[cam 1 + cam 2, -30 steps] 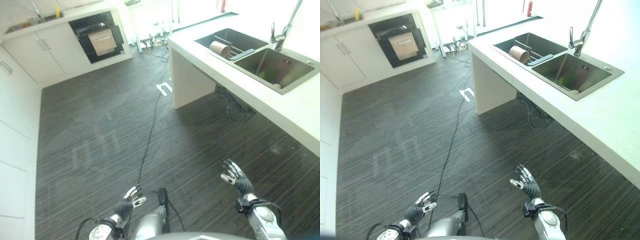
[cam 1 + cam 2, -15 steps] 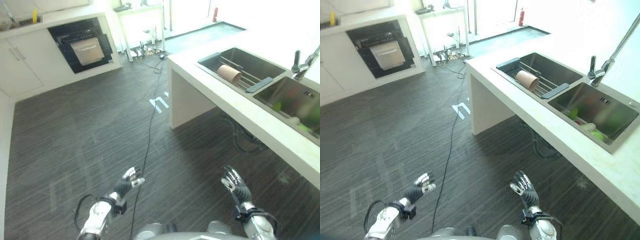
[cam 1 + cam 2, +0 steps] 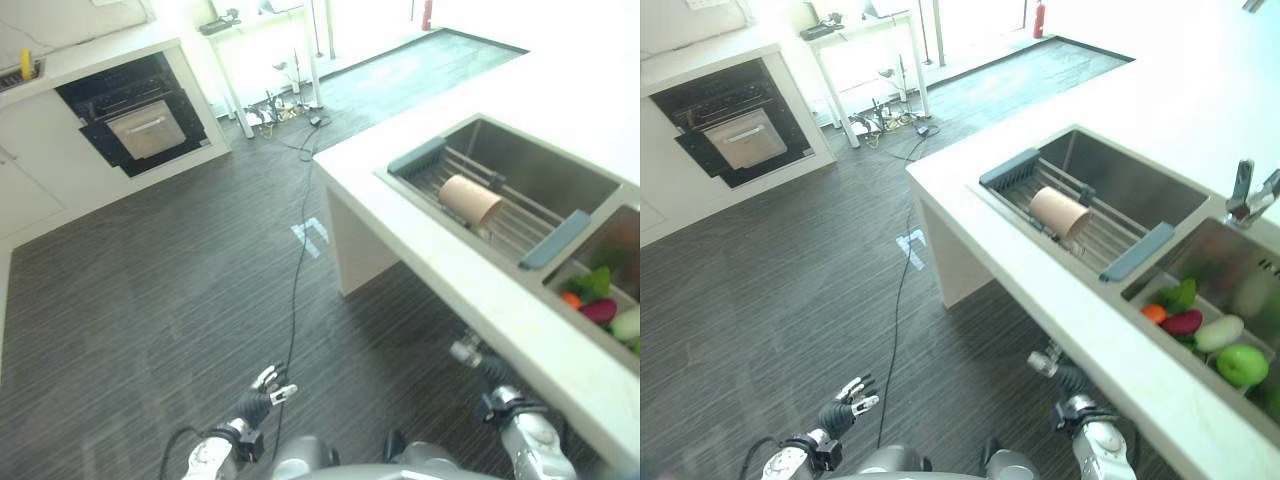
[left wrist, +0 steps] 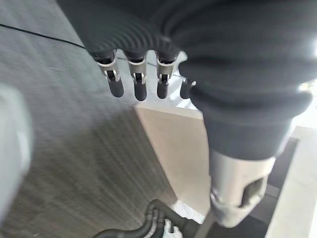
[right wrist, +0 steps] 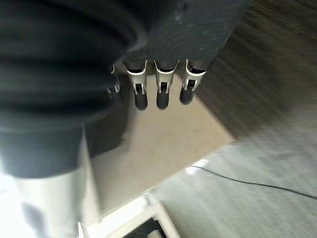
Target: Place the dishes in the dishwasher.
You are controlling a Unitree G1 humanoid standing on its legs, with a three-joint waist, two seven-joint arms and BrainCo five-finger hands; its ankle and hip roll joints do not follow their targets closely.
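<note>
A tan cup (image 3: pixel 1060 212) lies on its side on the wire rack (image 3: pixel 1118 238) across the near sink basin, set in the white counter (image 3: pixel 970 215). The dark built-in dishwasher (image 3: pixel 730 130) stands open in the far wall of cabinets, its pale front panel showing. My left hand (image 3: pixel 264 390) hangs low over the dark floor, open, with straight fingers (image 4: pixel 134 85) holding nothing. Down by the counter's front edge is my right hand (image 3: pixel 1062 374), also open, its fingers (image 5: pixel 158 93) straight and empty. Both hands are well apart from the cup.
The second basin holds a green apple (image 3: pixel 1243 364) and other fruit and vegetables. A tap (image 3: pixel 1248 195) rises behind the sinks. A small white table (image 3: pixel 862 30) with cables under it stands at the back. A thin cable (image 3: pixel 898 300) runs across the striped dark floor.
The camera has swung toward the sink, so the counter and cup look nearer. My right hand now sits close under the counter's edge. Both hands remain open and empty.
</note>
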